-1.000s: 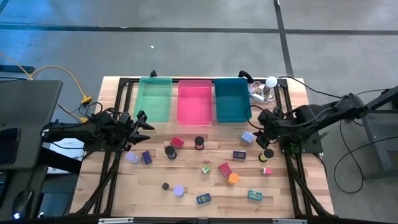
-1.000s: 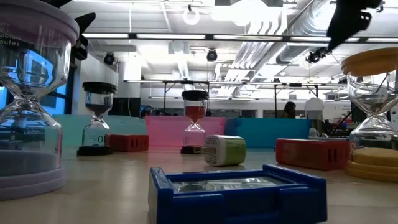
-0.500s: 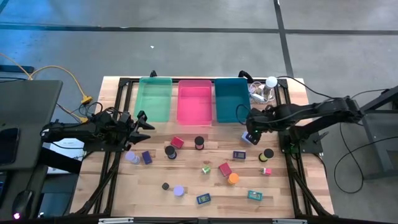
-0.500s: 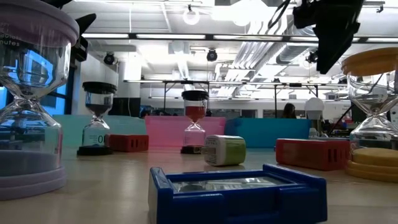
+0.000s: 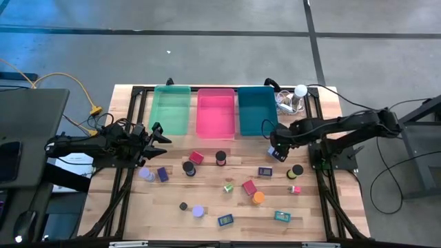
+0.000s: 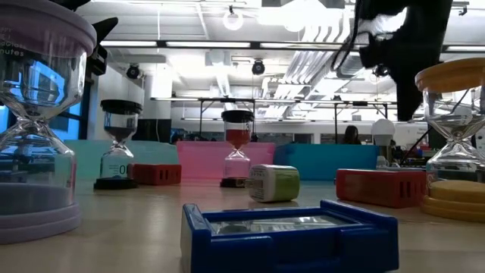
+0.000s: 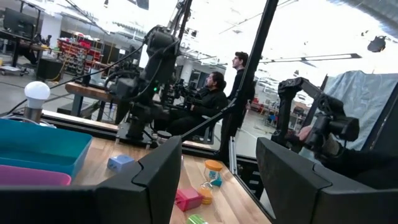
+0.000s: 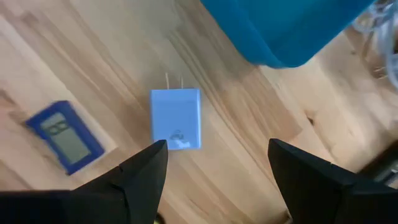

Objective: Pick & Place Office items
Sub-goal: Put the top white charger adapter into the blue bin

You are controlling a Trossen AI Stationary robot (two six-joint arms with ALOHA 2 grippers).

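Hovering just beside the teal bin (image 5: 256, 110), the right gripper (image 8: 214, 163) stands wide over the light blue charger (image 8: 176, 118), its long axis crossing the jaw gap. Left gripper (image 7: 217, 171), half open and empty, waits well apart.

3 bins (image 5: 216, 114), roughly 15 office items (image 5: 249, 187)

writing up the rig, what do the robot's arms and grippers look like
Both arms are dark, near-black jointed links with black cables along them. The left gripper and right gripper each end in two dark fingers that are broad, flat and angular, tapering toward the tips. No markings are legible.
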